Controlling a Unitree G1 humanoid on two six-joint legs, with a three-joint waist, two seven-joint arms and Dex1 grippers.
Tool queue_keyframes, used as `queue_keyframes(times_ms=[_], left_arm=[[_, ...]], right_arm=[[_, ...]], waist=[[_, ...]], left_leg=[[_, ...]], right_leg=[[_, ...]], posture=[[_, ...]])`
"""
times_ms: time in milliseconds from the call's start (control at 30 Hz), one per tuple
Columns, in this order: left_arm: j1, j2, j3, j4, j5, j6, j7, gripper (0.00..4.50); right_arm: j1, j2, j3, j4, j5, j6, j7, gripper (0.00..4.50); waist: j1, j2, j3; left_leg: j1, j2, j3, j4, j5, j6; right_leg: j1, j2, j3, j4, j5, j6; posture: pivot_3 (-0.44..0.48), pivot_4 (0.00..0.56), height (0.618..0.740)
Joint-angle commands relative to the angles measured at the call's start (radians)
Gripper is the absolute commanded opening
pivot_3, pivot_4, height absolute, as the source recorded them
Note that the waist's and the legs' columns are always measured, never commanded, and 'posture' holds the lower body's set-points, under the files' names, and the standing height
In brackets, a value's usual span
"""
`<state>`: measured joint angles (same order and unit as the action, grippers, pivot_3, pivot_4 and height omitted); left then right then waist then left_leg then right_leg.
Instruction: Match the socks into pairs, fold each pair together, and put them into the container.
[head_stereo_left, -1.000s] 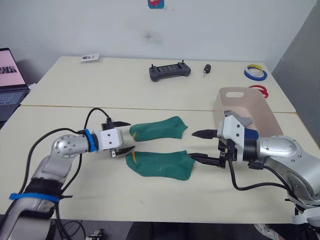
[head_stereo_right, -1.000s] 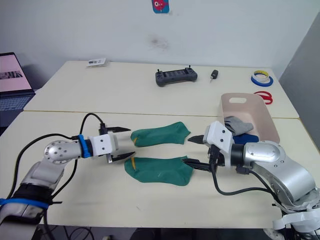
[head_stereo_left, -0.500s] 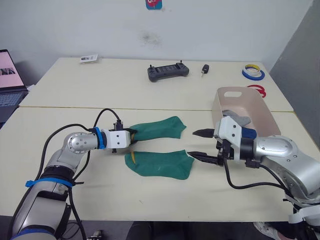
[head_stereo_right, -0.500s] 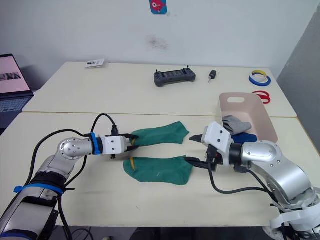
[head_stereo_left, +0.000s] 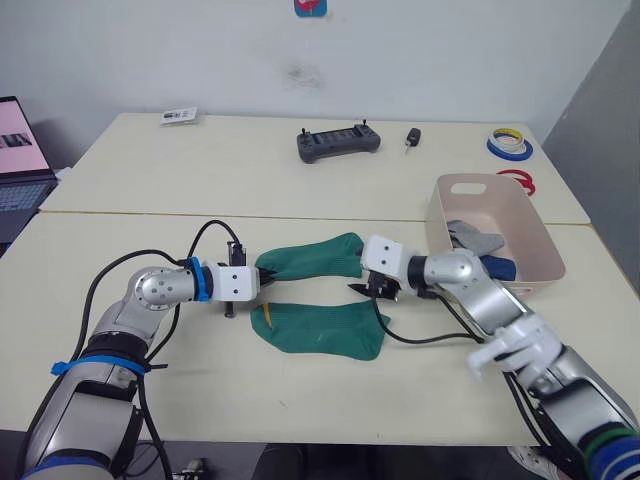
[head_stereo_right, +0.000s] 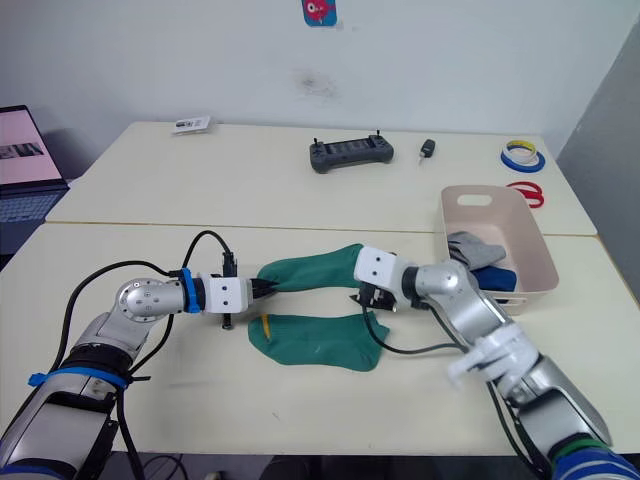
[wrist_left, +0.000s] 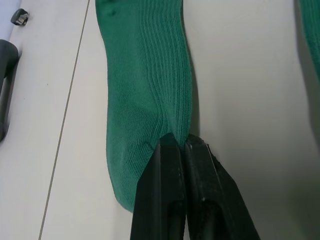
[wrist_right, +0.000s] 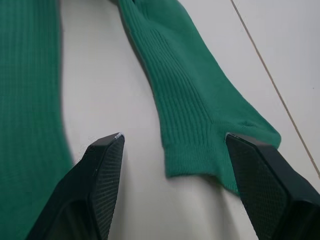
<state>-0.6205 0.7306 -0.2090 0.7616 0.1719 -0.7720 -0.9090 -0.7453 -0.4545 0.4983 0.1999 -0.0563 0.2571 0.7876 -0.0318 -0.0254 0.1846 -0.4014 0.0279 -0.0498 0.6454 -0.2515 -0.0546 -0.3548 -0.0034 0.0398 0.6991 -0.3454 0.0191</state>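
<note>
Indoors, beige table (head_stereo_left: 150, 190), white wall (head_stereo_left: 450, 50), laptop (head_stereo_left: 22, 160) at left edge

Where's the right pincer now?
In the head views, the right pincer is open at table centre, straddling the cuff end of the far green fabric sock, whose other end the left pincer pinches.

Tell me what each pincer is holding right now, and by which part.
The left pincer pinches one end of the far green sock. The right pincer is open at that sock's other end, holding nothing.
</note>
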Motion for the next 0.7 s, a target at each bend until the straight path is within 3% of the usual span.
queue_keyframes(times_ms=[33,133,233,500,700], left_arm=[[-0.014,0.003,0.006,-0.002,-0.009,-0.017,0.004,0.04],[-0.014,0.002,0.004,-0.002,-0.007,-0.019,0.005,0.04],[-0.016,0.001,0.003,0.000,-0.006,-0.021,0.005,0.00],[-0.024,0.012,0.001,0.000,-0.005,-0.038,-0.009,0.00],[-0.034,0.021,0.003,0.011,0.002,-0.067,-0.008,0.00]], right_arm=[[-0.043,0.025,-0.013,0.102,-0.019,-0.038,0.038,3.47],[-0.062,0.044,-0.024,0.171,-0.025,-0.021,0.069,3.47],[-0.065,0.049,-0.026,0.194,-0.027,0.005,0.110,2.87],[-0.066,0.059,-0.051,0.204,-0.029,0.091,0.144,0.16],[-0.064,0.067,-0.091,0.180,0.001,0.104,0.166,0.07]], waist=[[0.001,0.000,0.000],[0.001,0.000,0.000],[0.000,0.000,0.000],[0.001,0.000,0.000],[0.003,0.000,0.000]], left_leg=[[0.000,0.000,0.000,0.000,0.000,0.000],[0.000,0.000,-0.001,0.000,0.000,0.000],[0.001,0.000,0.000,0.000,0.000,0.000],[0.002,0.000,-0.001,0.001,0.000,0.000],[0.001,0.000,-0.001,0.001,0.000,0.000]], right_leg=[[0.000,0.000,0.000,0.000,0.000,0.000],[0.000,0.000,-0.001,0.001,0.000,0.000],[0.000,0.000,0.000,0.002,0.000,0.000],[0.000,0.000,0.000,0.004,0.000,0.000],[0.000,0.000,-0.001,0.005,0.000,0.000]], posture=[[0.000,0.150,0.740],[0.000,0.150,0.740],[0.000,0.150,0.740],[0.000,0.150,0.740],[0.000,0.150,0.740]])
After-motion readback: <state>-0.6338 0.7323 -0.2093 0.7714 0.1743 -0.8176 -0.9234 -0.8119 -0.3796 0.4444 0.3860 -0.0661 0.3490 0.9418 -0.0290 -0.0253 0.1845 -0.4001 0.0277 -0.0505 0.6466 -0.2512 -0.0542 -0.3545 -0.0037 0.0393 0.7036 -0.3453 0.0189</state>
